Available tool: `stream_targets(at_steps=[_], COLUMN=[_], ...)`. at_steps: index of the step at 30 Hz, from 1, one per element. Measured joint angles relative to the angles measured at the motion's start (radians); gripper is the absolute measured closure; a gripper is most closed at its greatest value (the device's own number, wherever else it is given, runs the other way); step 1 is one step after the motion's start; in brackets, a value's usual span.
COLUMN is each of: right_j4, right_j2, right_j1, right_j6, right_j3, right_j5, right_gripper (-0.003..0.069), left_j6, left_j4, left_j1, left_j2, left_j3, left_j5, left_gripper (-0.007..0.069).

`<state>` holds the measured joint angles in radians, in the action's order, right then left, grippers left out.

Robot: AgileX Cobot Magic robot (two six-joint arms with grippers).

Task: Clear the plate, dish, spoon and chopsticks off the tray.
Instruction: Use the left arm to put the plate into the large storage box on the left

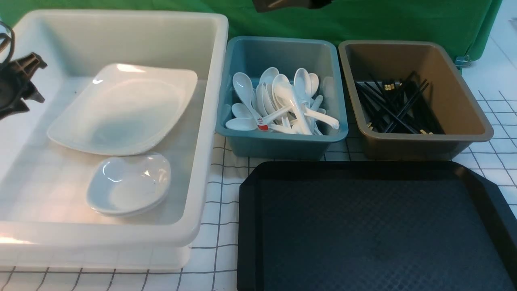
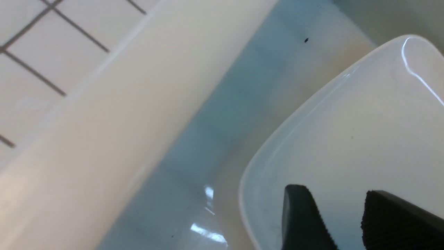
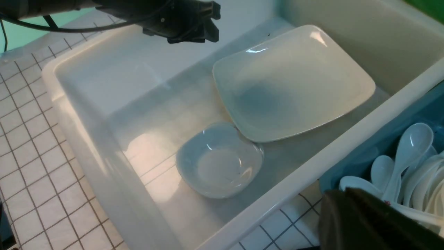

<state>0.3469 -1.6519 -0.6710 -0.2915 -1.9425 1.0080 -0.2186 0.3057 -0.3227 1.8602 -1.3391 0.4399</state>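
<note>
The black tray (image 1: 371,226) lies bare at the front right. The large white plate (image 1: 121,109) (image 3: 291,83) rests in the white tub (image 1: 210,133), and the small dish (image 1: 129,184) (image 3: 218,159) sits in front of it. My left gripper (image 1: 24,81) (image 2: 334,194) hangs open over the tub's left side, above the plate's corner (image 2: 347,121), with nothing between its fingers. The spoon (image 1: 246,123) with a red mark lies in the blue bin. Black chopsticks (image 1: 398,107) lie in the brown bin. My right gripper (image 3: 341,196) is shut and empty near the blue bin's corner.
The blue bin (image 1: 282,139) holds several white spoons and stands between the tub and the brown bin (image 1: 424,145). A green cloth hangs behind the bins. The table is white with a grid pattern (image 1: 222,226).
</note>
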Motion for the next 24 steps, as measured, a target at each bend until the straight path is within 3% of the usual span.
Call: stream_targets(at_steps=[7,12,15,17,23,24], right_j4=[0.000,0.000,-0.029,-0.074,-0.300,-0.386], right_j2=[0.000,0.000,0.000,0.000,0.018,0.047], right_j1=[0.000,0.000,0.000,0.000,0.000,0.000], right_j6=[0.000,0.001,0.001,0.006,0.053,0.081], right_j3=[0.000,0.000,0.000,0.000,-0.022,-0.022], right_j5=[0.000,-0.006,-0.040,-0.050,-0.039,-0.032], right_gripper=[0.0648,0.0643,0.0643,0.0641,0.0640,0.0640], left_j6=[-0.018,0.079,0.225,0.302,0.579,0.641], left_j4=[-0.026,-0.017,0.045,0.092,0.241,0.250], left_j1=[0.000,0.000,0.000,0.000,0.024,0.061], left_j2=[-0.001,-0.012,-0.063,-0.101,-0.264,-0.320], left_j3=[0.000,0.000,0.000,0.000,0.000,0.000], left_j5=[0.082,0.144,0.189,0.205,0.282,0.309], left_gripper=[0.0305,0.0382,0.0536,0.0594,0.0630,0.0631])
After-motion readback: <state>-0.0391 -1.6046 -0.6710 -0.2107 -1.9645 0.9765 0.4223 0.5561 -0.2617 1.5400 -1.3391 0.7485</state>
